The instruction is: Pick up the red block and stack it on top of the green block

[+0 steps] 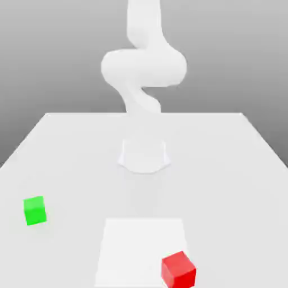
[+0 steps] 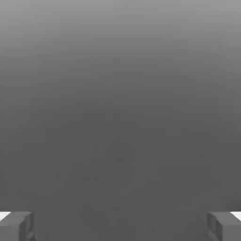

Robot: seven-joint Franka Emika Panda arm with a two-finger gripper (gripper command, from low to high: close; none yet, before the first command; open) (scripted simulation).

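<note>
The red block [image 1: 179, 270] is a small bright cube resting on the white table [image 1: 225, 169] near the front, toward the exterior view's right. The green block [image 1: 35, 210], about the same size, sits on the table at the exterior view's left, well apart from the red one. My white arm [image 1: 143, 67] rises from its base [image 1: 144, 154] at the middle of the table, behind both blocks. In the hand view my gripper [image 2: 120, 227] is open: its two grey fingertips [image 2: 16, 227] stand far apart with nothing between them, against a plain grey background.
A paler square patch [image 1: 140, 247] marks the table surface near the front; the red block stands at its front right corner. The table's far edge [image 1: 144, 114] runs behind the arm's base.
</note>
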